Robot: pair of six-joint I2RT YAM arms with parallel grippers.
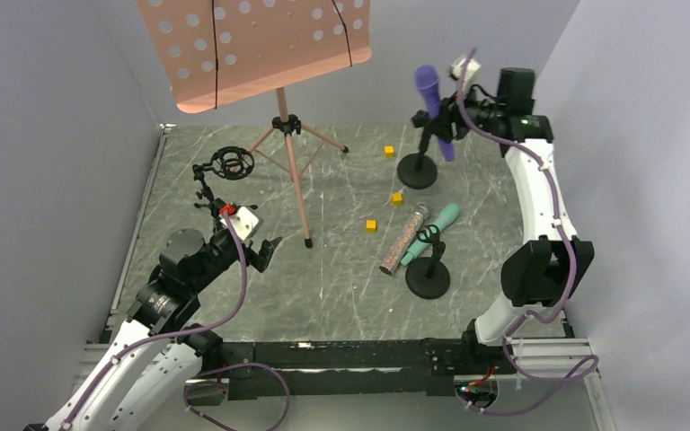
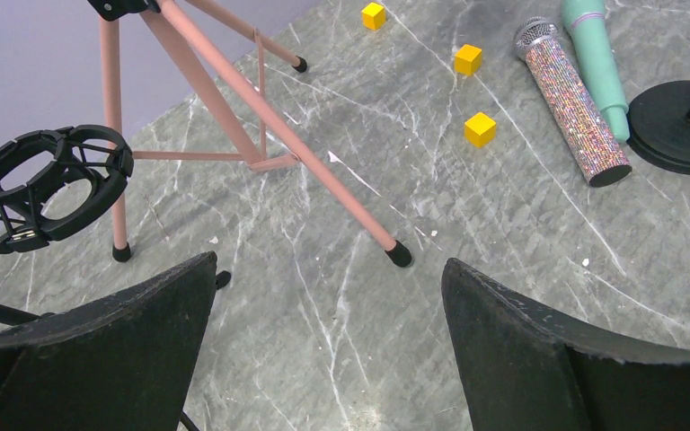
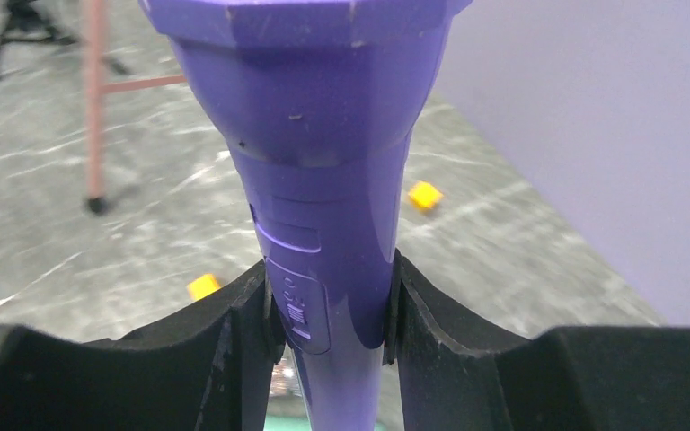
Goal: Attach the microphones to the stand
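While the right gripper (image 3: 328, 314) clamps the slim purple plastic microphone (image 3: 323, 180) by its handle, head up and tilted, that microphone sits at the table's one o'clock, level with the top of a black round-based stand (image 1: 418, 169). The mint-teal microphone (image 1: 437, 226) and the glittery silver-pink microphone (image 1: 402, 242) lie side by side at three o'clock. The left gripper (image 2: 328, 296) is at nine o'clock, jaws wide apart, holding nothing.

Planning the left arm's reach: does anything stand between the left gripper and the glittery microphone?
Yes: the pink music stand's leg comes down between the left gripper and the glittery microphone, and a yellow cube lies close to that line.
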